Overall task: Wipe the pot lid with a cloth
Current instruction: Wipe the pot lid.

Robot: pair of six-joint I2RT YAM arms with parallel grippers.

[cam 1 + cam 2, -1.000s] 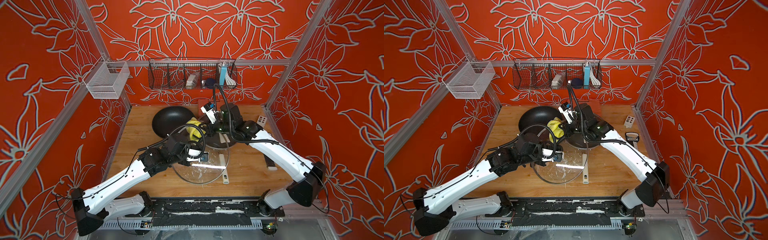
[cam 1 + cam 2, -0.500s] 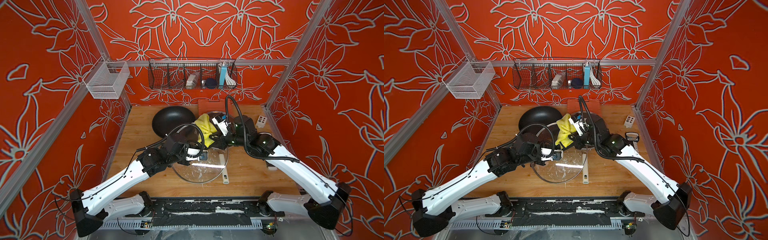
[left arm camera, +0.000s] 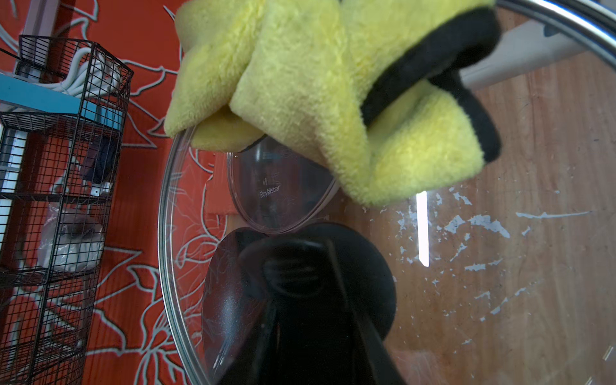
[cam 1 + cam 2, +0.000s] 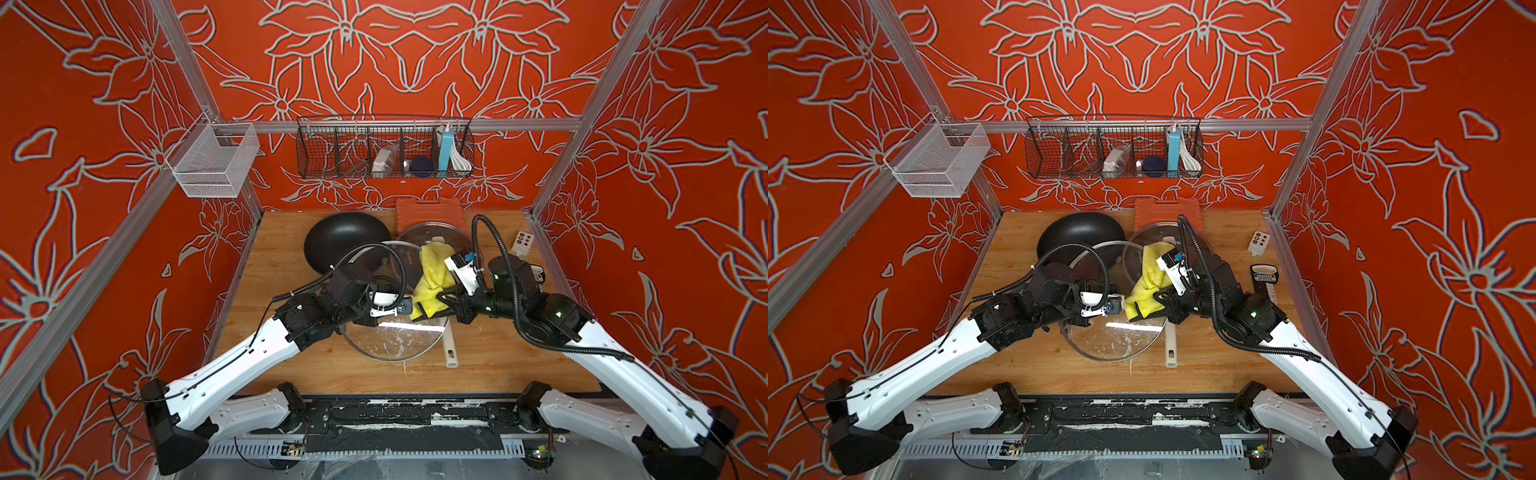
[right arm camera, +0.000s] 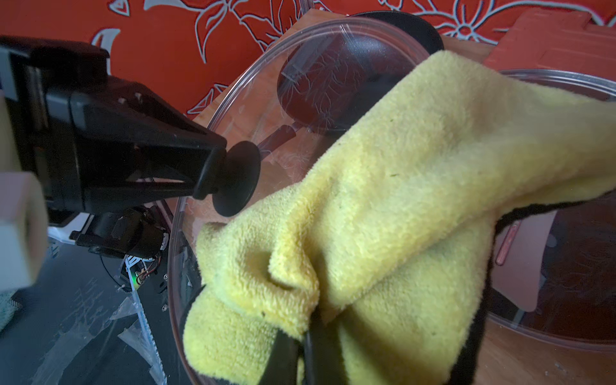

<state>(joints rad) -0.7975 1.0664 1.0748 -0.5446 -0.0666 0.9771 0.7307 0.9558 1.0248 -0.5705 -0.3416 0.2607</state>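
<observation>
Hanging in a soft bunch, the cloth [image 4: 432,272] is pinched in the right gripper [image 4: 434,306], whose jaws are shut tight on its lower fold. It rests against the edge of the lid [image 4: 390,340], on the side nearest the right arm. The lid is round clear glass, tilted up and not lying flat. The left gripper [image 5: 208,173] holds it by the black knob [image 5: 238,178], with its jaws closed narrow around it. White specks [image 3: 466,226] on the table top show through the glass. In both top views they lie away from the cloth, toward the robot's base. The right arm looks like the one to move. The cloth likely has to slide from the edge across the glass to wipe it, while the left arm holds the lid steady. Behind them sit a black pan [image 4: 345,237] and another lid [image 4: 415,235].
</observation>
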